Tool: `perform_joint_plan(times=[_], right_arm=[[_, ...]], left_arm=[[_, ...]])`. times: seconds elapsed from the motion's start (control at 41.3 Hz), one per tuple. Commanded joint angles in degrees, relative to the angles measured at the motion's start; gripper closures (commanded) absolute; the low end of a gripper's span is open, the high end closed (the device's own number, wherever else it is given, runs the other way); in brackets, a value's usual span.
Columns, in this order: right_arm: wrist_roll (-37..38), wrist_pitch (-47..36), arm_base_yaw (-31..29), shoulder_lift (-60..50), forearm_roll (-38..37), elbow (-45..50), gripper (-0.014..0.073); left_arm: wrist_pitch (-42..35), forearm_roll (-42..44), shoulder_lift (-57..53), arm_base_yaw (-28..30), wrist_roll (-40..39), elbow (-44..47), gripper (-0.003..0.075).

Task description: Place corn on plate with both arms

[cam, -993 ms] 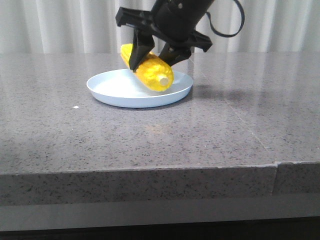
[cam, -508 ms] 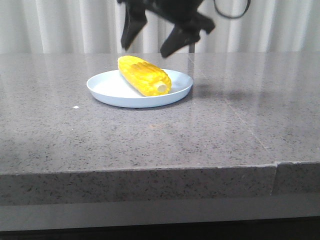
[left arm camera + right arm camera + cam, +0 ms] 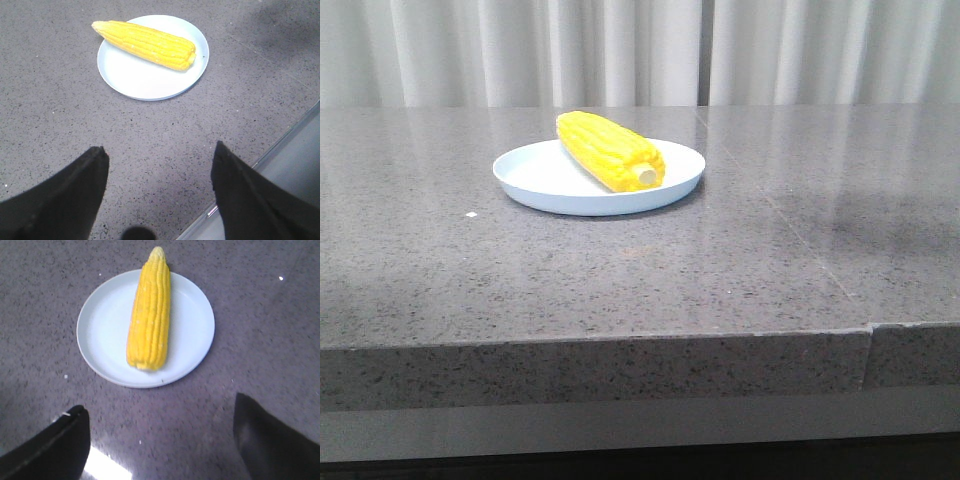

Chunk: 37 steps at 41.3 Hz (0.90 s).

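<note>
The yellow corn (image 3: pixel 610 151) lies on the pale blue plate (image 3: pixel 545 180) at the middle back of the grey table, its pale stub end toward the front. Neither gripper shows in the front view. In the left wrist view the corn (image 3: pixel 146 44) lies across the plate (image 3: pixel 145 82), and my left gripper (image 3: pixel 159 152) is open and empty, well above the table and apart from the plate. In the right wrist view the corn (image 3: pixel 150 312) lies on the plate (image 3: pixel 100 335), and my right gripper (image 3: pixel 160 405) is open and empty, raised off the plate.
The grey speckled stone table (image 3: pixel 720 260) has its front edge (image 3: pixel 620 340) near the camera. A table edge with a lighter strip beyond it (image 3: pixel 295 160) shows in the left wrist view. White curtains (image 3: pixel 620 50) hang behind. A small white speck (image 3: pixel 471 214) lies left of the plate.
The gripper that held the corn over the plate let it go, opened and rose out of the front view. The corn now rests on the plate.
</note>
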Motion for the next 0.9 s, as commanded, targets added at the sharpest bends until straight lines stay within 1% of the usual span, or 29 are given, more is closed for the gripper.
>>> perform_joint_plan(times=[0.0,0.194,0.484,0.605,0.775,0.823,0.872], right_arm=[[0.0,0.4,-0.1,-8.3,-2.4,2.6,-0.0018],[1.5,6.0,-0.1,-21.1,-2.9,8.6,-0.0018],[1.7,8.5,-0.1,-37.1,-2.9,15.7,-0.0018],[1.7,10.3,-0.1,-40.3,-2.9,16.5,-0.0018],[1.7,11.4,-0.1,-41.5,-3.0,16.5,-0.0018],[1.7,11.7,-0.1,-41.5,-3.1,16.5,-0.0017],[1.7,11.8,-0.1,-41.5,-3.1,16.5,-0.0003]], left_arm=[[-4.0,-0.5,-0.3,-0.5,-0.6,-1.5,0.0280],[-4.0,-0.5,-0.3,-0.5,-0.6,-1.5,0.0280],[-4.1,-0.5,-0.3,-0.5,-0.6,-1.5,0.0280],[-4.1,-0.5,-0.3,-0.5,-0.6,-1.5,0.0280],[-4.1,-0.6,-0.3,-0.5,-0.6,-1.5,0.0281],[-4.1,-0.7,-0.3,-0.5,-0.6,-1.5,0.0293],[-4.1,-0.7,-0.3,-0.5,-0.6,-1.5,0.0323]])
